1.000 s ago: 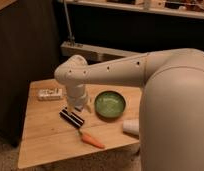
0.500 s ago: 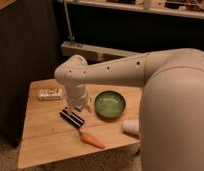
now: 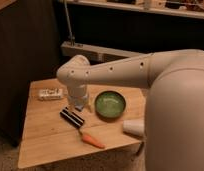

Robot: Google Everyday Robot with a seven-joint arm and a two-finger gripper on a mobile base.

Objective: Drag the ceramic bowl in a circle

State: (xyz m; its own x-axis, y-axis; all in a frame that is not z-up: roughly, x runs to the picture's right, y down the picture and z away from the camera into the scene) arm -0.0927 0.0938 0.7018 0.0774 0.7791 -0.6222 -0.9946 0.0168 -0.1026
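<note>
Wooden table (image 3: 45,135), ceramic bowl (image 3: 110,104) just beside end effector (image 3: 81,104) — jaws wide, holding nothing.

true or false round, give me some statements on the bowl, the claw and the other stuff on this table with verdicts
1. The glossy green round ceramic bowl sits on the light wooden table. True.
2. The orange carrot lies inside the bowl. False: it lies on the table near the front edge, apart from the bowl.
3. The claw hangs open and empty just left of the bowl in the view. True.
4. The whitish cup is stacked in the bowl. False: it is on the table, in front of the bowl.
</note>
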